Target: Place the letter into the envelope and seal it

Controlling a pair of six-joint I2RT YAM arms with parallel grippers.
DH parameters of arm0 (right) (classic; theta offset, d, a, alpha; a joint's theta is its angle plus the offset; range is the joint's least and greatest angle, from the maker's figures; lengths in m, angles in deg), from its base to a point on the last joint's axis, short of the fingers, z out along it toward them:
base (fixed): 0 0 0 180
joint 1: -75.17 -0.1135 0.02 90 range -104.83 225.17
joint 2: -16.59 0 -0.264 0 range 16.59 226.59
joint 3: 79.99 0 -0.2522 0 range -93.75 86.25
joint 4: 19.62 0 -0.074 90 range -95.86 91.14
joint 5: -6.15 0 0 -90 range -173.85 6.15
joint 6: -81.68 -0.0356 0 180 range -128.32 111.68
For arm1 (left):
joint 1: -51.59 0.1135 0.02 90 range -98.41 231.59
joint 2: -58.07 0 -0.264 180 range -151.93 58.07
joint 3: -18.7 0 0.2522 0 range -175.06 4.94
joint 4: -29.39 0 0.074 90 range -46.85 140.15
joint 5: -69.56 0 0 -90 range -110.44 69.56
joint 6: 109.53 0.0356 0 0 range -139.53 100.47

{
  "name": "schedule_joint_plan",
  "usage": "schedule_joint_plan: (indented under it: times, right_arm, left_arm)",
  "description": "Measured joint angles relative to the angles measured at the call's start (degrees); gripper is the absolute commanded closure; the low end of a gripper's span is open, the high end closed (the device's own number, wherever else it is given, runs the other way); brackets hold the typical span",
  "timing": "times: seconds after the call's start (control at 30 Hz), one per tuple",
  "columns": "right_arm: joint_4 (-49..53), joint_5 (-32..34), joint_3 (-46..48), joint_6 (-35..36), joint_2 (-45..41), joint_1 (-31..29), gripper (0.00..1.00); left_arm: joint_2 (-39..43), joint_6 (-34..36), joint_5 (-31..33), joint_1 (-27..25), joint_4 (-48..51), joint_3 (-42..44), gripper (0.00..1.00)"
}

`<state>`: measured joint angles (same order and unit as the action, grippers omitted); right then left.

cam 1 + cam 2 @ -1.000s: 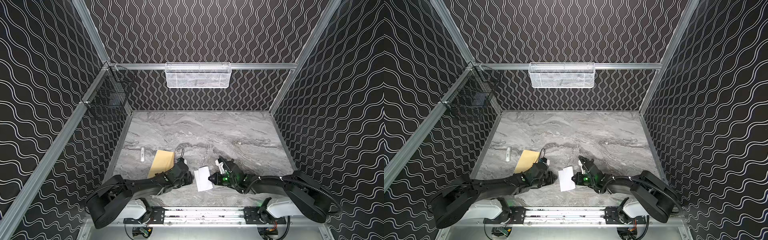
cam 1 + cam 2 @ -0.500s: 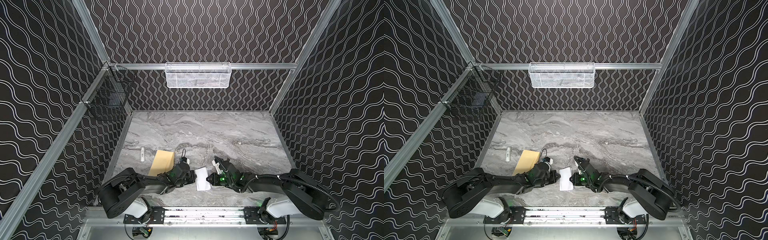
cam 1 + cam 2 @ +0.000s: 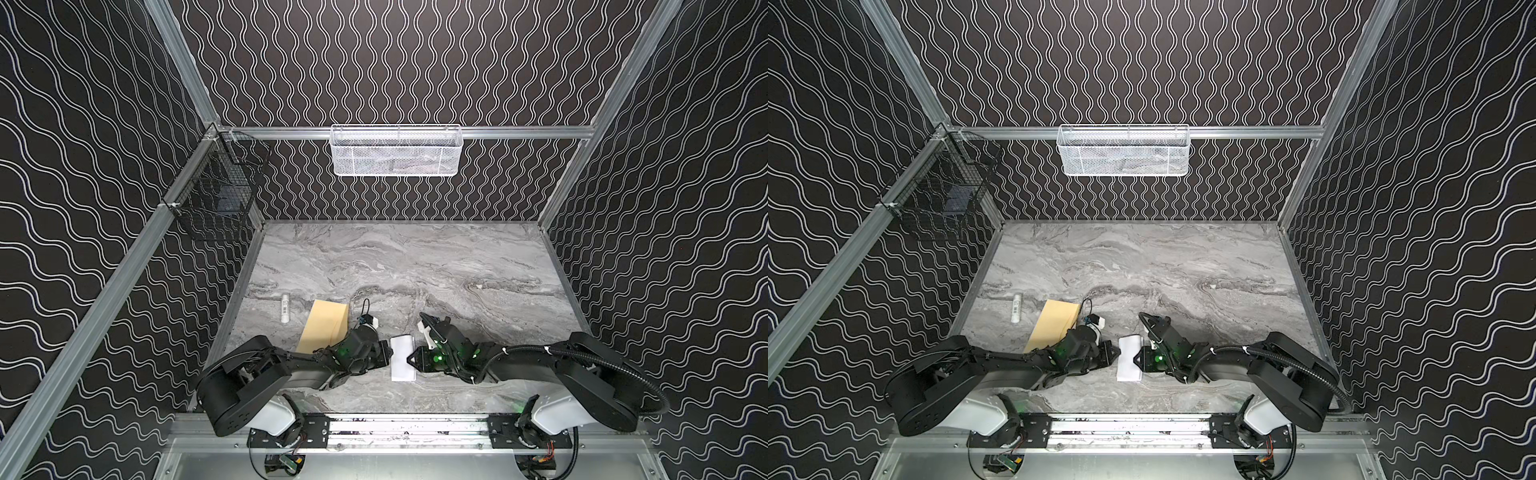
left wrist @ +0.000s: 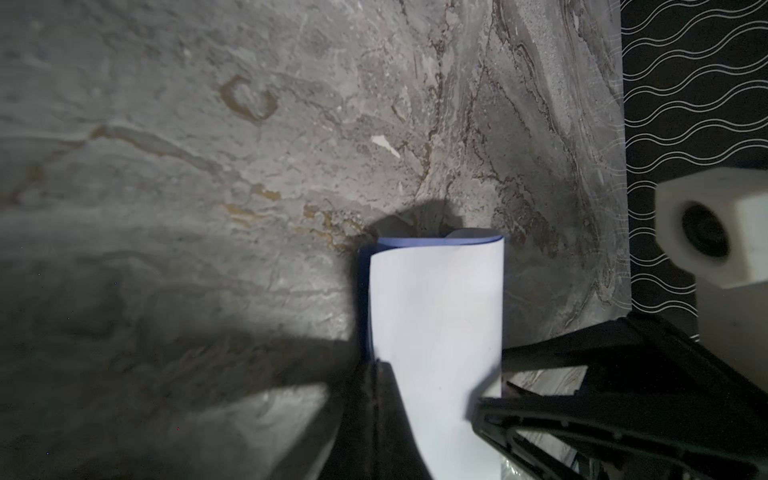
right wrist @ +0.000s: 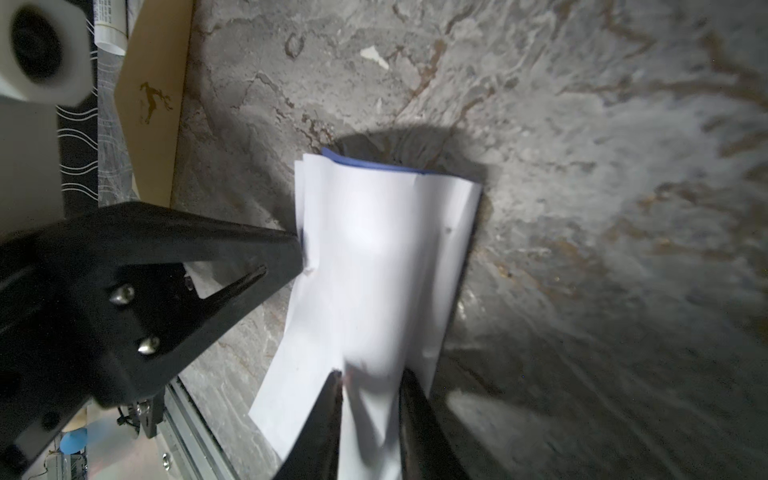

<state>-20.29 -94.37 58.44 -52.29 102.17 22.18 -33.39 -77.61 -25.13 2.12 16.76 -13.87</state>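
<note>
Near the front edge of the counter (image 3: 415, 266), about mid-width, the letter (image 3: 403, 359) is found folded, white back outward. A strip of blue border shows at its far end in the left wrist view (image 4: 432, 241).

The left tool (image 3: 389, 353) is clenched on the letter's left edge; its tips are seen pressed into the paper in the right wrist view (image 5: 301, 253). The right tool (image 5: 371, 376) is set around the opposite edge with its jaws a little apart and paper between them. It is not pinching.

Further back, toward the left edge, the envelope (image 3: 324, 328) lies flat, partly hidden by the left arm and well apart from the letter. Its dark-gold mark faces up (image 5: 153, 102). Its opening cannot be made out.

Just beyond it, a small white tube (image 3: 285, 307) lies untouched.

Step judged: the letter is folded and held by the left tool; insertion is not begun, sealing not begun.

Next move calls for:
- one firm grip kept on the letter, so the fold is not lost
- the envelope's mouth found and held open by the free tool
- the letter's narrow end lined up with that mouth
</note>
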Motion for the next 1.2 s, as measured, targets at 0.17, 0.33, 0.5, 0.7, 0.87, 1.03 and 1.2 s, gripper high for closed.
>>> schedule_joint_plan:
  times: [0.17,0.33,0.5,0.7,0.87,1.03,1.2]
  right_arm:
    - [-0.2,0.1,-0.3,-0.1,0.2,-0.3,0.64]
    - [-0.5,0.4,-0.3,-0.2,0.0,-0.6,0.62]
    - [-0.7,0.9,0.2,-0.5,-0.4,-0.8,0.62]
    - [-0.1,1.8,1.2,-0.8,-2.1,-0.8,0.61]
    - [0.6,2.4,2.4,-1.5,-4.3,-0.8,0.58]
    - [1.6,3.2,3.0,-1.9,-6.6,-0.8,0.57]
    - [2.2,4.0,3.6,-2.2,-7.6,-0.8,0.57]
  left_arm:
    - [5.7,-0.2,1.3,0.0,6.9,-0.2,0.70]
    - [10.6,-0.2,2.5,0.0,12.4,-2.1,0.70]
    - [11.8,-0.2,2.4,0.0,13.8,-3.8,0.76]
    - [12.3,0.0,1.4,0.0,14.8,-5.2,0.79]
    - [11.7,0.2,1.0,-0.4,15.1,-5.4,0.78]
    - [10.6,0.0,0.1,-0.5,13.9,-3.6,0.64]
    - [11.3,-0.2,-0.1,-0.6,11.7,-2.9,0.57]
